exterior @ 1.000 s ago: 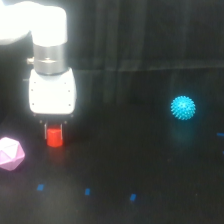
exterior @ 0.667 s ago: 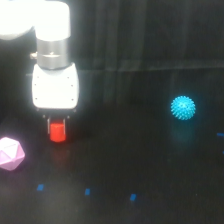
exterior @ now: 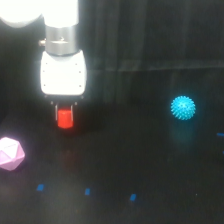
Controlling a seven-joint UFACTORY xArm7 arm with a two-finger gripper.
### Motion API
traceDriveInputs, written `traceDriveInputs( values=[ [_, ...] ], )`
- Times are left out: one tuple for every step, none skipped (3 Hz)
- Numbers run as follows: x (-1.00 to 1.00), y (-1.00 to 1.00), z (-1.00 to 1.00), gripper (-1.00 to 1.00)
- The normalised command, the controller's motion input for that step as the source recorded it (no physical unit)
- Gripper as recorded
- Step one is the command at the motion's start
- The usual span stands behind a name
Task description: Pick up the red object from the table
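The red object [exterior: 65, 120] is a small bright red-orange block hanging just under the white gripper body on the exterior view's left. My gripper [exterior: 65, 113] points straight down and is shut on the block's top, with short dark fingers [exterior: 55, 109] on either side of it. The block seems to hang slightly above the black table [exterior: 130, 165], with a faint reddish glow below it. Its upper part is visible between the fingers.
A pink polyhedron [exterior: 10, 153] lies on the table at the exterior view's lower left, below and left of the gripper. A spiky cyan ball [exterior: 183, 107] sits at the right. Small blue marks [exterior: 87, 191] dot the table's near part.
The arm has risen and shifted slightly toward the exterior view's right, carrying the red object up with it. The pink polyhedron and the cyan ball have stayed put.
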Motion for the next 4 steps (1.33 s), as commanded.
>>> traceDriveInputs(
  values=[
    [0.53,0.76,0.65,-0.87],
    [-0.01,0.78,0.93,-1.00],
    [0.36,0.80,1.00,-0.96],
    [0.77,0.85,1.00,-1.00]
  ],
)
